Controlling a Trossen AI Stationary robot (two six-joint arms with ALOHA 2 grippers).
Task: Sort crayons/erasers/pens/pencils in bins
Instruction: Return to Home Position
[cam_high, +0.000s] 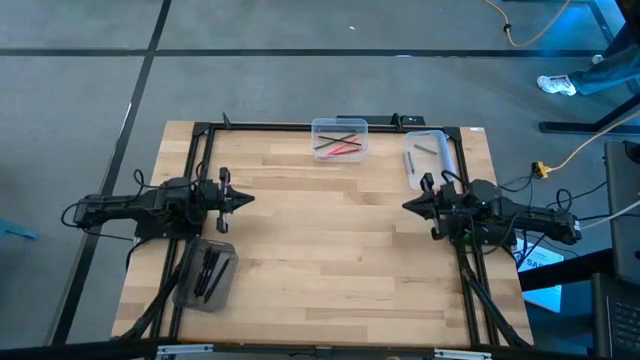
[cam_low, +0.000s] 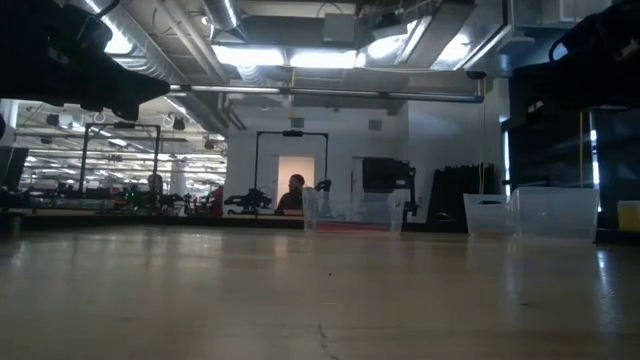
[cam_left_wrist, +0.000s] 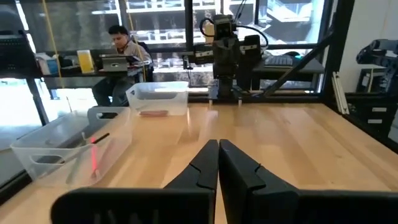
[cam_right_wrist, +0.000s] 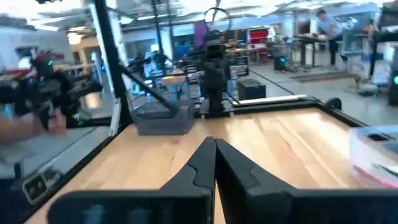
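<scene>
Three bins stand on the wooden table. A clear bin (cam_high: 340, 139) at the far edge holds red and dark sticks. A second clear bin (cam_high: 428, 156) at the far right holds grey sticks. A smoky dark bin (cam_high: 206, 273) at the near left holds dark pens. My left gripper (cam_high: 246, 198) is shut and empty at the table's left, above the wood. My right gripper (cam_high: 408, 203) is shut and empty at the table's right. Each shows shut in its own wrist view, left (cam_left_wrist: 218, 149) and right (cam_right_wrist: 215, 148).
A black frame (cam_high: 300, 126) runs along the table's far edge and down both sides. The wood between the two grippers (cam_high: 325, 230) is bare. A person sits at a desk in the room beyond the table (cam_left_wrist: 124, 46).
</scene>
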